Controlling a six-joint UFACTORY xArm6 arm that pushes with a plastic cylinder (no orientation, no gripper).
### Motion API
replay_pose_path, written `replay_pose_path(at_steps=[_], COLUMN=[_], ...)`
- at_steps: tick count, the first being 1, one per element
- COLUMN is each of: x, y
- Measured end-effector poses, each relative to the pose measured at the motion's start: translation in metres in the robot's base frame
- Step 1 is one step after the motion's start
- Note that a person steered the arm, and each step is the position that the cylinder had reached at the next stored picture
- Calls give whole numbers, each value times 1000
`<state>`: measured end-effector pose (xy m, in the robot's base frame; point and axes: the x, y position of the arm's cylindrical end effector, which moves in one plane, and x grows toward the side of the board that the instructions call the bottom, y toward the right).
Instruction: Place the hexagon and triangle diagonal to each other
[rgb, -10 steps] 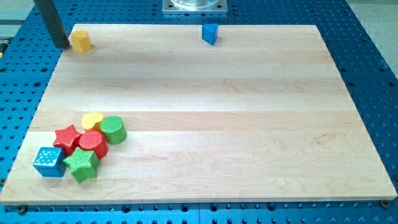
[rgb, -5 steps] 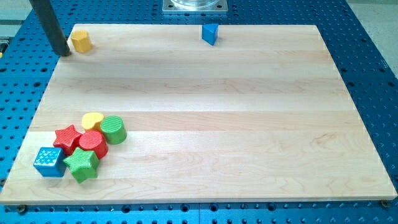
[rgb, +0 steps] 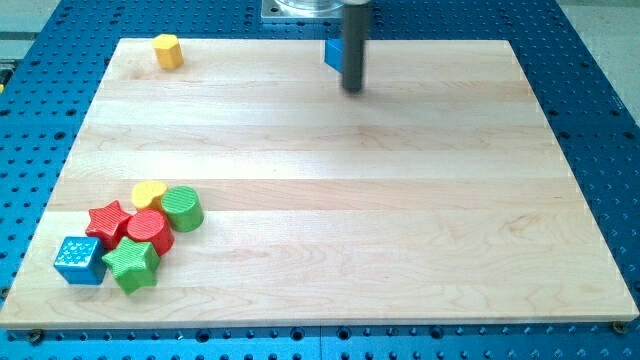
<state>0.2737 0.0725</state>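
The yellow hexagon (rgb: 168, 51) sits near the board's top left edge. The blue triangle (rgb: 333, 53) sits at the top edge near the middle, partly hidden behind my rod. My tip (rgb: 352, 89) rests on the board just below and to the right of the blue triangle, close to it or touching it. The hexagon lies far to the left of the tip.
A cluster sits at the bottom left: yellow heart (rgb: 150, 192), green cylinder (rgb: 183, 208), red star (rgb: 108, 222), red cylinder (rgb: 150, 232), green star (rgb: 132, 264), blue cube (rgb: 79, 259). The wooden board (rgb: 400, 230) lies on a blue perforated table.
The yellow hexagon has shifted right and slightly up along the top edge. My rod has moved from beside the hexagon at the far left across to the blue triangle.
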Motion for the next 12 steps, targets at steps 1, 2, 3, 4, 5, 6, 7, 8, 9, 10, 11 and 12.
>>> replay_pose_path(at_steps=[1,2,3,4,5,6,7,8,9,10,11,12], x=[-12,-12,-6,-4,-13,-27,-45,-43,-43,-53,-81,-79], y=[0,-7,-50,-33,44,27,-24,-86,-78,-42,-50,-81])
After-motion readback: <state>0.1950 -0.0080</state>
